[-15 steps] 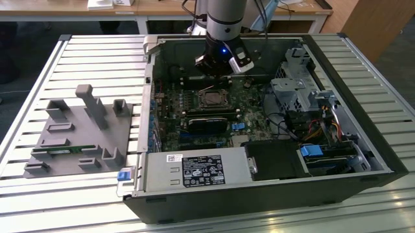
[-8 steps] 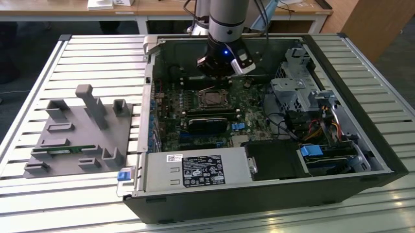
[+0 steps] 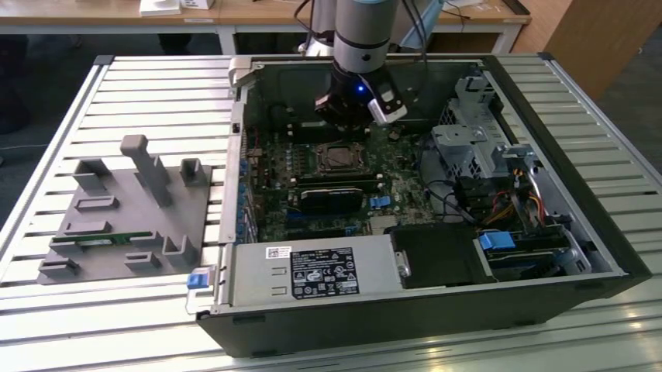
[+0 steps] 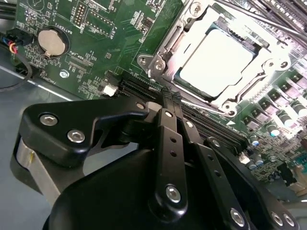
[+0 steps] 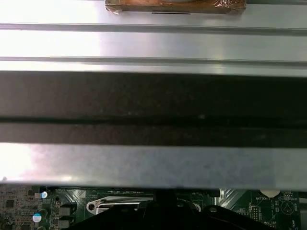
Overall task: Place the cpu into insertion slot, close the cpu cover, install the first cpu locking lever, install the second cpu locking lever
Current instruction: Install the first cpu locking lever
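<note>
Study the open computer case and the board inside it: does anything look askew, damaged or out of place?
Nothing stands out. The cpu lies flat and square under the cpu cover, which sits level on the green board. The gripper is beside the socket, holding nothing.

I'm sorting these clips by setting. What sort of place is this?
Probably a lab or workshop bench for computer assembly: an open computer case lies on a slatted metal table, beside a grey fixture block, with wooden desks behind.
</note>
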Controlling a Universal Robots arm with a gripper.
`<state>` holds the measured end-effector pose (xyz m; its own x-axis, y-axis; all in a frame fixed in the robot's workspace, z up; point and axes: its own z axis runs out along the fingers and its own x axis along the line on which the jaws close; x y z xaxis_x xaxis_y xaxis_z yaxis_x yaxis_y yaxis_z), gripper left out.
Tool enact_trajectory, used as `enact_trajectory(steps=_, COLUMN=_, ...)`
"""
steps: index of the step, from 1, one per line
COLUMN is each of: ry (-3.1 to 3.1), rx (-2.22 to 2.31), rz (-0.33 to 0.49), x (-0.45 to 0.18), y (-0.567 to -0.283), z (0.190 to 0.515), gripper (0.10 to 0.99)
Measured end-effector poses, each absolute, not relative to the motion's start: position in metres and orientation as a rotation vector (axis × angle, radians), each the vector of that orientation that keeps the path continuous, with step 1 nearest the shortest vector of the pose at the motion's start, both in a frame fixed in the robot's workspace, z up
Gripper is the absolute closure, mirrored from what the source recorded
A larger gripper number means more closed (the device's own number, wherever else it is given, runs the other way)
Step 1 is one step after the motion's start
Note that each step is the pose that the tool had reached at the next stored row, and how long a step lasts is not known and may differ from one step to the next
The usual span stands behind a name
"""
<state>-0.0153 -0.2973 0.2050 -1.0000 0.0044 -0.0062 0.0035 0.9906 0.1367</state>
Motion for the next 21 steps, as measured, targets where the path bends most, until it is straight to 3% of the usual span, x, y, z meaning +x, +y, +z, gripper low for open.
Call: enact_trajectory(steps=21, ry=3.128, rx=0.006, rz=0.215, x=-0.0149, y=-0.2972, z=0.2007, gripper=0.980)
